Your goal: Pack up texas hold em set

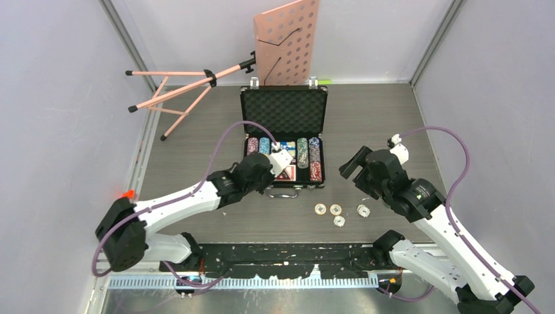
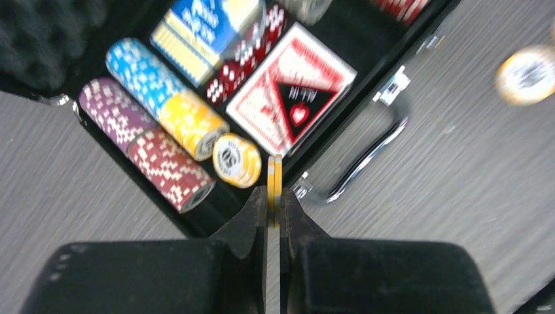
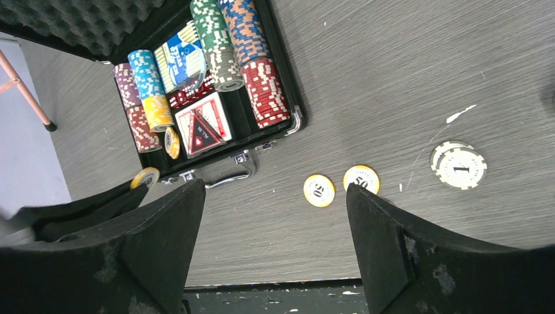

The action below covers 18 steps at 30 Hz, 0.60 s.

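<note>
You find the briefcase (image 1: pixel 283 111) centred on the surface (image 1: pixel 379 124), chip rows (image 1: pixel 302 152) inside it. The music stand (image 1: pixel 286 42) lies behind it; loose chips (image 1: pixel 336 210) lie before it, rightward.

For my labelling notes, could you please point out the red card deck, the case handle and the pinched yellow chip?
Red card deck (image 2: pixel 291 98): left wrist view, face centre.
Case handle (image 2: pixel 368 159): left wrist view, silver bar's middle.
Yellow chip (image 2: pixel 272 175): left wrist view, upper rim.
</note>
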Motion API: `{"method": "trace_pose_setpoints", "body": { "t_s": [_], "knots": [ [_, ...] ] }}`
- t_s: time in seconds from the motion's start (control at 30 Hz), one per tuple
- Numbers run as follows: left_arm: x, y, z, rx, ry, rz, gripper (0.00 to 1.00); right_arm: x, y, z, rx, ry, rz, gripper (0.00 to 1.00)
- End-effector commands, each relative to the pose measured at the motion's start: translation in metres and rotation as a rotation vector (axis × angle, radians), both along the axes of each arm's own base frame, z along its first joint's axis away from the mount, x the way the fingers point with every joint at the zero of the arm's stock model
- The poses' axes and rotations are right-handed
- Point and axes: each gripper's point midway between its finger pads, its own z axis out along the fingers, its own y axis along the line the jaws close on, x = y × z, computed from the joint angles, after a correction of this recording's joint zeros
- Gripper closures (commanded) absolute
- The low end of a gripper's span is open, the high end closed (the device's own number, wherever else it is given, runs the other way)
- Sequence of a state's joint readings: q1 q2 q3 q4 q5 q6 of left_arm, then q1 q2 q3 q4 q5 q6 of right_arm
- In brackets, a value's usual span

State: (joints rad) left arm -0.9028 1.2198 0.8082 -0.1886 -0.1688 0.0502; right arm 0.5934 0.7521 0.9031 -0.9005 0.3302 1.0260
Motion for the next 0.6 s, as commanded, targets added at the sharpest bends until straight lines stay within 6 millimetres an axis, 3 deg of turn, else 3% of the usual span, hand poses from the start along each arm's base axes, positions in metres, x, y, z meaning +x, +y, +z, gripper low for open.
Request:
{"method": "trace_pose_setpoints", "body": {
  "t_s": [0.0,0.57],
  "knots": [
    [0.019,0.026,-0.022,0.290,-0.046,-0.032,1.00,0.000,-0.009,0.001,-0.039,-0.027,-0.006,0.15],
    [0.063,0.027,-0.045,0.365,-0.088,-0.003,1.00,-0.002,-0.006,-0.011,-0.042,-0.003,0.010,0.15]
  ]
}}
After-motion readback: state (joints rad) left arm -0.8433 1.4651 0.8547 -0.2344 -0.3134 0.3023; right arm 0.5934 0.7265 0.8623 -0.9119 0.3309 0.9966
